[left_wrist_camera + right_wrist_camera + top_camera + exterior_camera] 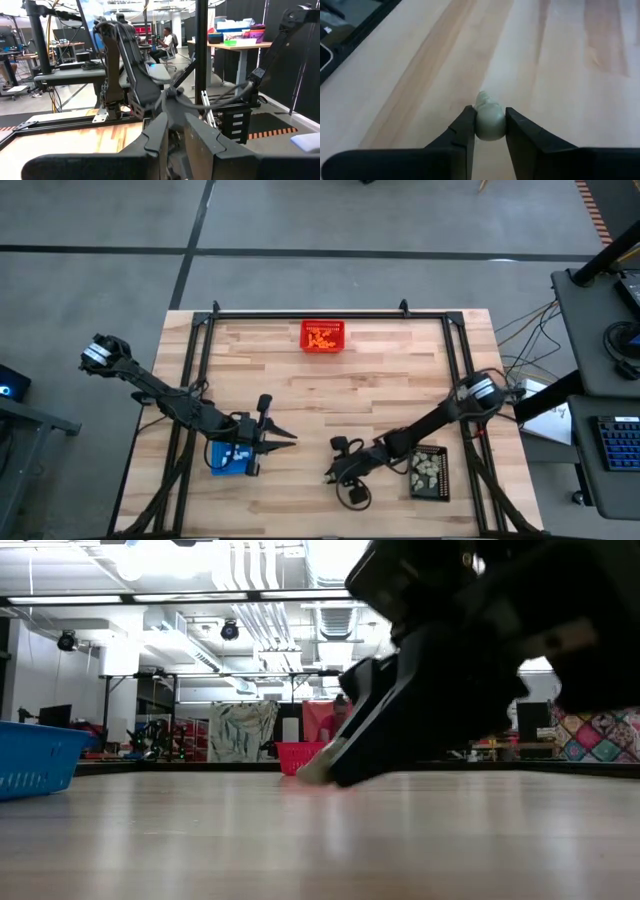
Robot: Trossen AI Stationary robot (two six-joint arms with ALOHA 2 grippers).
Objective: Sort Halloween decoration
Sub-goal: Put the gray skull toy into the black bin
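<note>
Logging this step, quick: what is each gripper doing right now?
Left gripper: open, holding nothing, above the blue tray.
Right gripper: shut on a pale grey-beige trinket, low over the table.

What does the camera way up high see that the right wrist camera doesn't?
Only the high view shows the red basket of orange trinkets, the blue tray under the left gripper, and the black tray holding pale trinkets.

The right wrist view shows more closely a small pale grey-beige trinket pinched between the right gripper's jaws, just above the wood.

Both show the wooden table and the right gripper.
</note>
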